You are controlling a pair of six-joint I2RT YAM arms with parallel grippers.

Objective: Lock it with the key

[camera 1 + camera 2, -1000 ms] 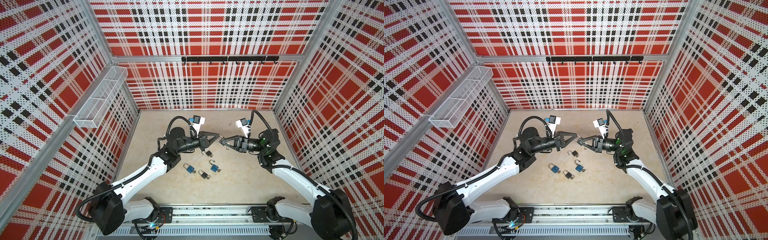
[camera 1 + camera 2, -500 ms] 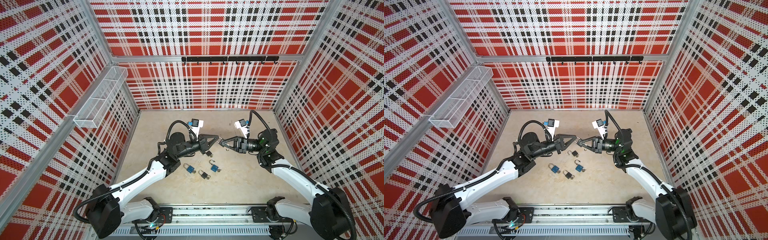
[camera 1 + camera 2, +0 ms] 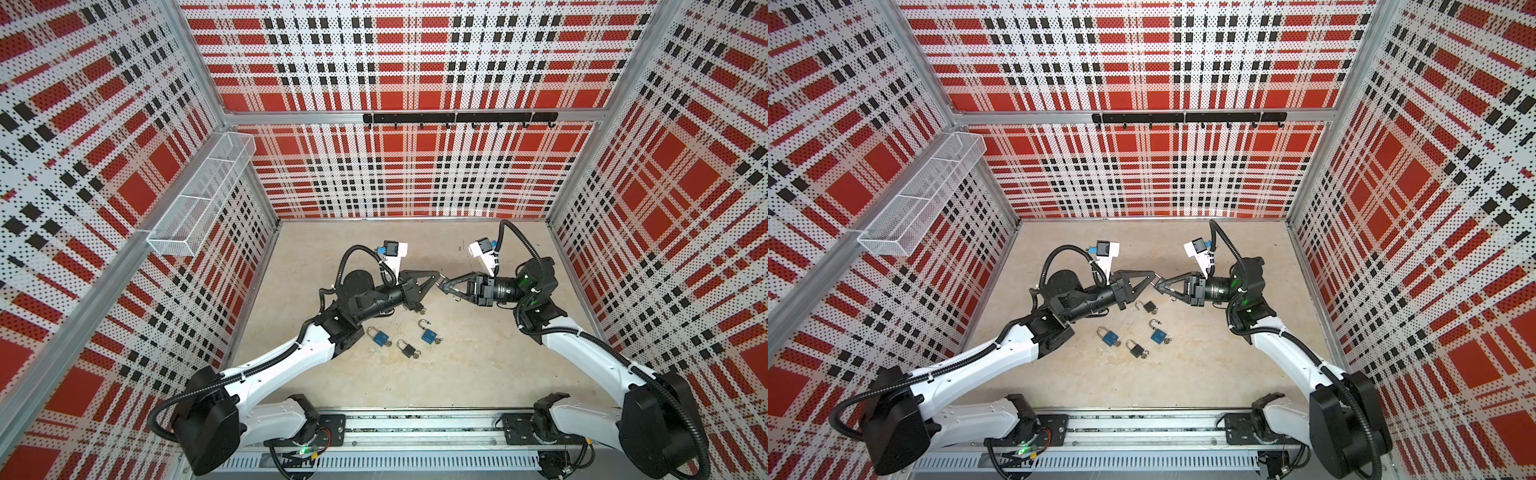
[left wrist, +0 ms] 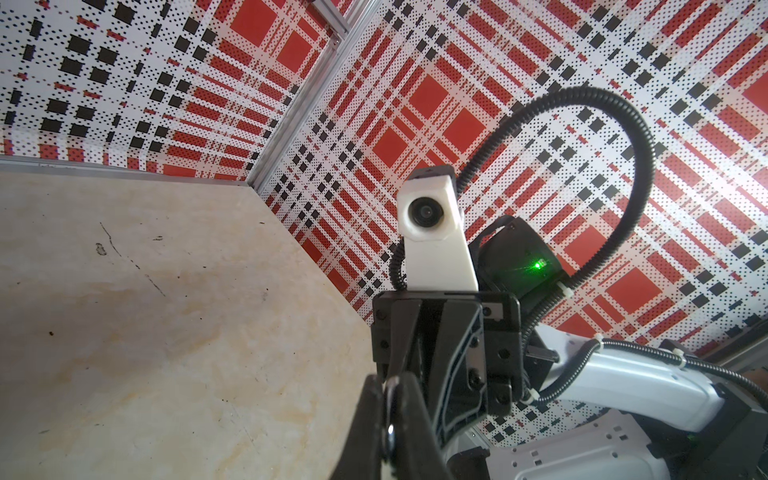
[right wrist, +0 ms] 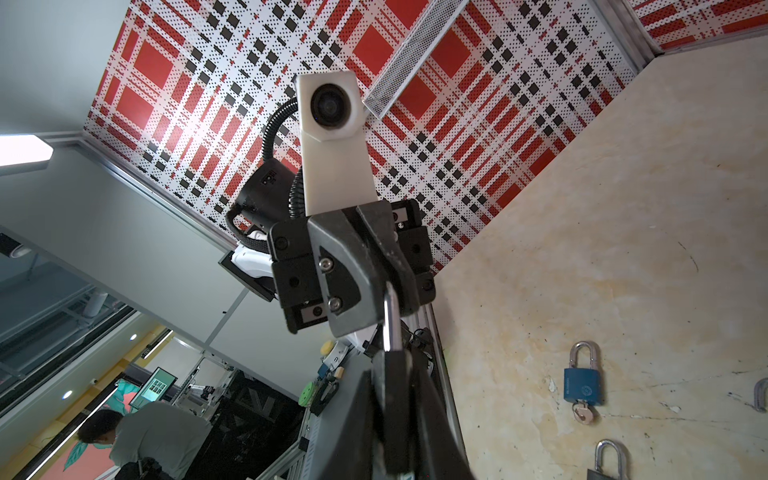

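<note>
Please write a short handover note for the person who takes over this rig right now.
Right gripper: shut on a padlock, only its shackle showing.
Left gripper: shut, apparently pinching that shackle's end, in the air.
On the table: two blue padlocks, two black padlocks, each with a key; two look open.
Done: one padlock lifted.
To do: lock it, then the open ones.

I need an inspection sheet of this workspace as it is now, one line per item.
surface: beige tabletop, stained and scratched.
job's things: two blue padlocks and two black padlocks lie on it.
clutter: nothing seen.
grippers: left gripper shut on a thin metal part, key or shackle unclear; right gripper shut on a fifth padlock, shackle showing.
cables: black conduits loop over both wrists, untangled.
surroundings: plaid walls, wire basket, hook rail.
</note>
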